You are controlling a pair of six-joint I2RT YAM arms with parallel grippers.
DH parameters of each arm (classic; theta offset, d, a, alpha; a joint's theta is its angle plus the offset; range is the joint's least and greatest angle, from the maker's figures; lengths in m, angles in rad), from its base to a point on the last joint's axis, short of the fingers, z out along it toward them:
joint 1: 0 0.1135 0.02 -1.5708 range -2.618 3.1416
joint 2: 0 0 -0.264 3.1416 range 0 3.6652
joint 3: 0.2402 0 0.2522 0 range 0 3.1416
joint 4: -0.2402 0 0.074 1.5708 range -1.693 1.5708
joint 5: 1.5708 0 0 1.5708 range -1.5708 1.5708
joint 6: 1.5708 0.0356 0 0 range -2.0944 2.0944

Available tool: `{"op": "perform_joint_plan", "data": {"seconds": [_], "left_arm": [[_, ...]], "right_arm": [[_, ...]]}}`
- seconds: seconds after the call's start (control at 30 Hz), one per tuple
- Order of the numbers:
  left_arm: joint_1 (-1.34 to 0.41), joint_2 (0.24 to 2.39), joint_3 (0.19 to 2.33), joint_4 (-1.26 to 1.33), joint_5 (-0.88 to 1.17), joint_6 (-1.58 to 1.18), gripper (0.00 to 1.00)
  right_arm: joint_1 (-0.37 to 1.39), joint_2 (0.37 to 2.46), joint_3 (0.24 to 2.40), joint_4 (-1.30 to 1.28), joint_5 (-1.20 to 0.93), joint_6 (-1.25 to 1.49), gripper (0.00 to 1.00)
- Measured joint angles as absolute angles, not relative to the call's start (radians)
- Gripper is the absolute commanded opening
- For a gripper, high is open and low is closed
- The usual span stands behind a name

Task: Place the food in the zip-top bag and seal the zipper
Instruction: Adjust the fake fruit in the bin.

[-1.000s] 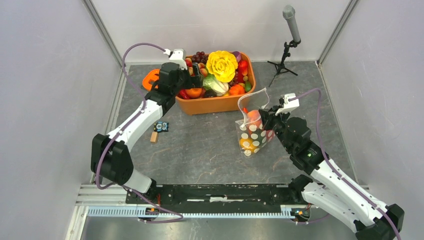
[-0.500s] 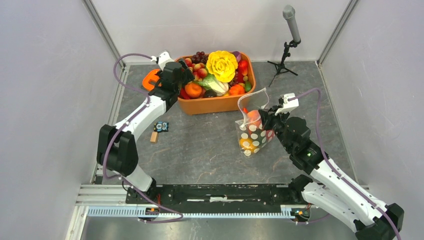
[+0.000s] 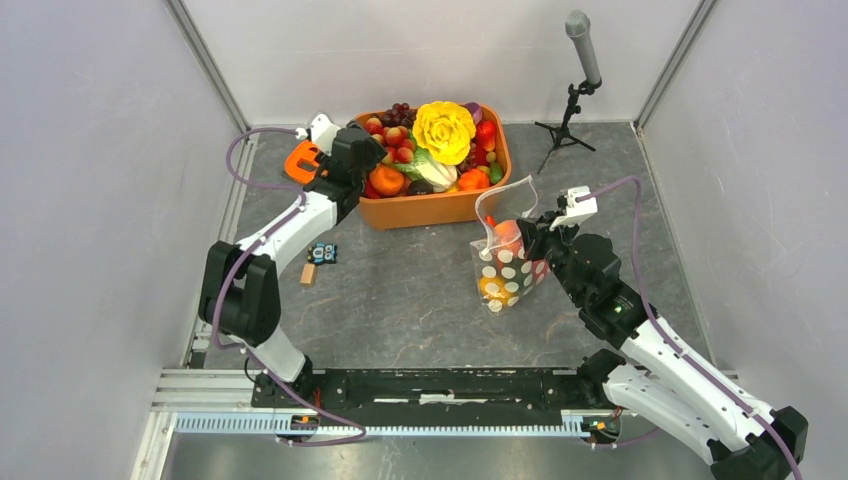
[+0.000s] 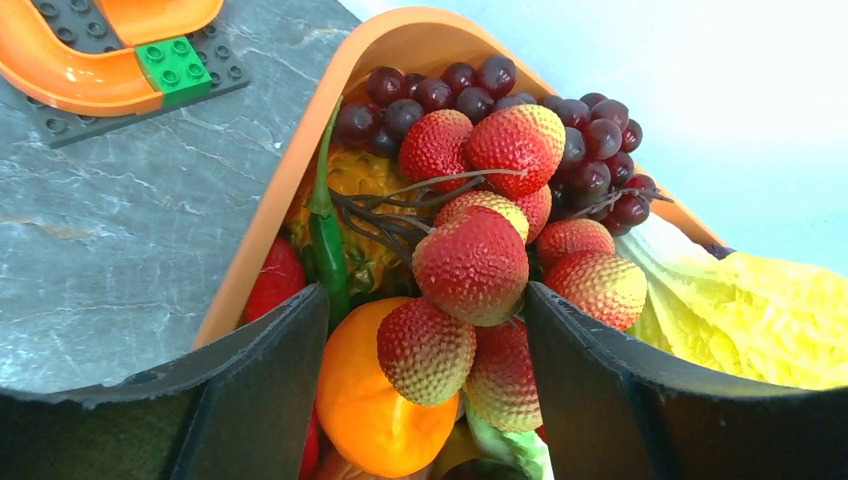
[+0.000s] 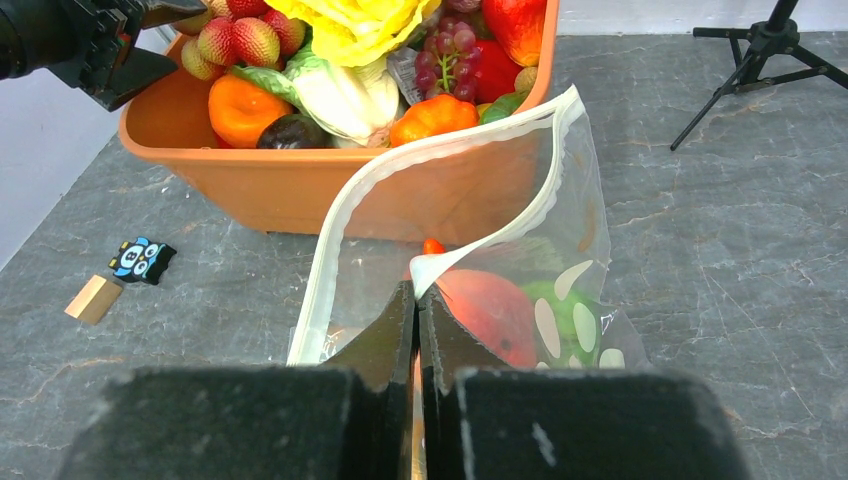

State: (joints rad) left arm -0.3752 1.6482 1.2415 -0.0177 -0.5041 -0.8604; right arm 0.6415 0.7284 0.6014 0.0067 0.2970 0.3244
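Two arms engaged: pick pending at the tub, bag held open on the right.
Left gripper (image 4: 425, 340) is spread wide over the orange tub (image 3: 430, 208) at far centre, jaws straddling a speckled red fruit cluster (image 4: 470, 265) and an orange fruit (image 4: 385, 420). Risk: closing grabs both, or the twiggy stems drag neighbours out. Right gripper (image 5: 417, 300) is clamped on the near lip of the zip-top bag (image 5: 560, 230), just near-right of the tub. The zipper (image 5: 340, 230) is unsealed, and the one-sided hold could let the mouth sag. Left jaw tips are in frame, but contact is unclear. Bag contents are partly masked.
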Motion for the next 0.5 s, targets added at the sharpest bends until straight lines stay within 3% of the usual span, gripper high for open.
{"op": "perform_joint_plan", "data": {"seconds": [0.2, 0.5], "left_arm": [[-0.375, 1.654, 1.232, 0.021, -0.435, -0.862, 0.6], [-0.364, 1.731, 1.316, 0.023, -0.258, -0.776, 0.23]], "right_arm": [[0.641, 0.728, 0.601, 0.007, 0.297, 0.324, 0.03], [0.641, 0.719, 0.595, 0.005, 0.299, 0.324, 0.04]]}}
